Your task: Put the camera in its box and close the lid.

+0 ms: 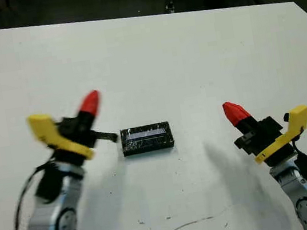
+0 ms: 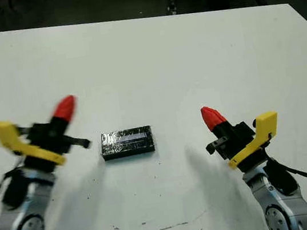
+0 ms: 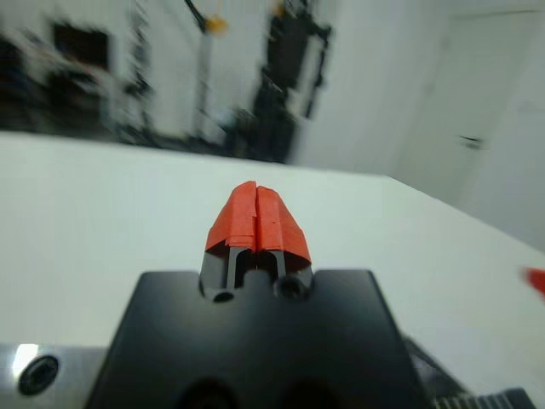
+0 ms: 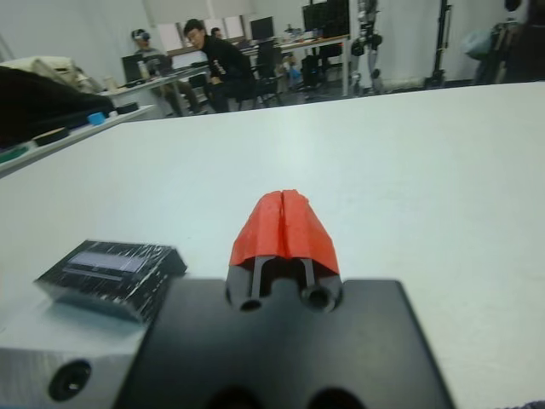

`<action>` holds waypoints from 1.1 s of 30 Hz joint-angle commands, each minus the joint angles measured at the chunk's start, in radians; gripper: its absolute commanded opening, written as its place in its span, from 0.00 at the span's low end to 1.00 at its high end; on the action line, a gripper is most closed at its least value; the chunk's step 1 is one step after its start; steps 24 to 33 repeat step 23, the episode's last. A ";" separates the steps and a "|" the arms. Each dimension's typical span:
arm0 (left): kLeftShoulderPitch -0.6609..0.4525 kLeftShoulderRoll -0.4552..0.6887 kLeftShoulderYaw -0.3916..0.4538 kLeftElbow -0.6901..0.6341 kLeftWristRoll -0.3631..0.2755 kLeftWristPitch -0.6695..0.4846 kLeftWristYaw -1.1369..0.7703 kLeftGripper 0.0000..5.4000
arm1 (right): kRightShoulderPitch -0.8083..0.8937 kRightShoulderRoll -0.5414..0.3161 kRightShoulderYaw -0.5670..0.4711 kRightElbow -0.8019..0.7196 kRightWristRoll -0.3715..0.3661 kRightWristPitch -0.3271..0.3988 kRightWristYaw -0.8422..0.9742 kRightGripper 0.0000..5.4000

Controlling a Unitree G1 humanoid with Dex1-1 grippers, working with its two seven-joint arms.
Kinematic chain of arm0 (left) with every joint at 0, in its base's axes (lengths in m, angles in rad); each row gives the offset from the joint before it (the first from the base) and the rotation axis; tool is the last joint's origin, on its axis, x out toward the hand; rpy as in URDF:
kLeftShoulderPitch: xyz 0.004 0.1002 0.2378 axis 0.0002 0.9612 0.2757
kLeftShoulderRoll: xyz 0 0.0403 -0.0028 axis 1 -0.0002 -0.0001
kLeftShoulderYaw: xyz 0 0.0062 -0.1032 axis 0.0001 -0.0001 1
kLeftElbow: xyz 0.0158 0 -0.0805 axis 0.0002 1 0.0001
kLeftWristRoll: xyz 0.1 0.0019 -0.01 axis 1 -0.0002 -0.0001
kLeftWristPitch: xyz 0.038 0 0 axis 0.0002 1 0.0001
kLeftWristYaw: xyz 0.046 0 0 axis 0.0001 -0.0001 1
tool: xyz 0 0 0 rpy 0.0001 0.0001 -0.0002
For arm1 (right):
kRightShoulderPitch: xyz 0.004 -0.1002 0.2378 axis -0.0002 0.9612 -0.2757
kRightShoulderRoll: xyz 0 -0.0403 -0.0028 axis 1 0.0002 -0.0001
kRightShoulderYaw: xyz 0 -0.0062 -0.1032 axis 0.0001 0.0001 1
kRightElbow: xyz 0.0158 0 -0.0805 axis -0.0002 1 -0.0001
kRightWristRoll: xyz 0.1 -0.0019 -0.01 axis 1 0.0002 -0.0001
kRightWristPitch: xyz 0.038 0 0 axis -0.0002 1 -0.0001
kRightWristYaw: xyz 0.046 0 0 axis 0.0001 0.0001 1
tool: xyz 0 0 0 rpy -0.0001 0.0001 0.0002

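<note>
the left gripper (image 3: 257, 217) and right gripper (image 4: 284, 223) are hovering with red tips pressed together. the closed box is lying on the table (image 1: 190, 51) between them at twelve o'clock. only the right wrist view is showing people (image 4: 223, 64) beyond.

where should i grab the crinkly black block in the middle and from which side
Probably across its narrow width, pinching the two long side faces and coming straight down from above. The black block lies flat and low on the table, long edges running left to right, so a sideways approach would likely scrape the tabletop. The left hand is nearer but is shut, so it would have to open first.
</note>
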 commanded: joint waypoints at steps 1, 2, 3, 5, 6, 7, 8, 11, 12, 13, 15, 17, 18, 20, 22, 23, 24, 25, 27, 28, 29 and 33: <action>0.026 -0.011 0.028 0.114 0.089 -0.169 0.052 0.00 | -0.001 0.022 -0.015 -0.011 -0.053 -0.042 -0.057 0.00; 0.026 -0.024 0.036 0.148 0.100 -0.205 0.074 0.00 | 0.000 0.031 -0.014 -0.014 -0.071 -0.051 -0.079 0.00; 0.025 -0.039 0.042 0.175 0.103 -0.226 0.098 0.00 | 0.002 0.042 -0.014 -0.017 -0.085 -0.059 -0.099 0.00; 0.024 -0.058 0.048 0.218 0.106 -0.260 0.129 0.00 | 0.003 0.065 -0.017 -0.015 -0.097 -0.069 -0.131 0.00; 0.025 -0.063 0.047 0.234 0.105 -0.274 0.137 0.00 | 0.002 0.073 -0.018 -0.013 -0.102 -0.074 -0.142 0.00; 0.026 -0.066 0.045 0.248 0.107 -0.289 0.142 0.00 | 0.002 0.077 -0.018 -0.008 -0.108 -0.085 -0.145 0.00; 0.026 -0.068 0.042 0.260 0.107 -0.302 0.143 0.00 | 0.001 0.082 -0.018 -0.010 -0.114 -0.080 -0.158 0.00; 0.029 -0.069 0.030 0.280 0.111 -0.323 0.145 0.00 | -0.001 0.089 -0.020 -0.010 -0.118 -0.070 -0.175 0.00; 0.031 -0.069 0.025 0.281 0.107 -0.321 0.143 0.00 | -0.001 0.092 -0.019 -0.010 -0.115 -0.070 -0.177 0.00; 0.033 -0.069 0.021 0.281 0.102 -0.318 0.141 0.00 | -0.001 0.094 -0.018 -0.007 -0.115 -0.074 -0.177 0.00; 0.035 -0.070 0.014 0.278 0.085 -0.308 0.136 0.00 | -0.003 0.098 -0.016 -0.004 -0.115 -0.078 -0.178 0.00; 0.038 -0.070 0.006 0.271 0.065 -0.294 0.127 0.00 | -0.004 0.102 -0.014 -0.002 -0.120 -0.081 -0.178 0.00; 0.040 -0.068 0.001 0.267 0.063 -0.290 0.125 0.00 | -0.004 0.104 -0.012 -0.001 -0.123 -0.083 -0.178 0.00; 0.042 -0.065 -0.007 0.260 0.058 -0.280 0.127 0.00 | -0.004 0.107 -0.010 0.000 -0.128 -0.085 -0.177 0.00; 0.045 -0.060 -0.013 0.250 0.055 -0.268 0.126 0.00 | -0.005 0.110 -0.009 0.004 -0.128 -0.089 -0.171 0.00; 0.046 -0.058 -0.015 0.246 0.051 -0.264 0.123 0.00 | -0.006 0.110 -0.008 0.004 -0.127 -0.087 -0.170 0.00; 0.046 -0.058 -0.015 0.246 0.051 -0.264 0.123 0.00 | -0.006 0.110 -0.008 0.004 -0.127 -0.087 -0.170 0.00; 0.046 -0.058 -0.015 0.246 0.051 -0.264 0.123 0.00 | -0.006 0.110 -0.008 0.004 -0.127 -0.087 -0.170 0.00; 0.046 -0.058 -0.015 0.246 0.051 -0.264 0.123 0.00 | -0.006 0.110 -0.008 0.004 -0.127 -0.087 -0.170 0.00; 0.046 -0.058 -0.015 0.246 0.051 -0.264 0.123 0.00 | -0.006 0.110 -0.008 0.004 -0.127 -0.087 -0.170 0.00; 0.046 -0.058 -0.015 0.246 0.051 -0.264 0.123 0.00 | -0.006 0.110 -0.008 0.004 -0.127 -0.087 -0.170 0.00; 0.046 -0.058 -0.015 0.246 0.051 -0.264 0.123 0.00 | -0.006 0.110 -0.008 0.004 -0.127 -0.087 -0.170 0.00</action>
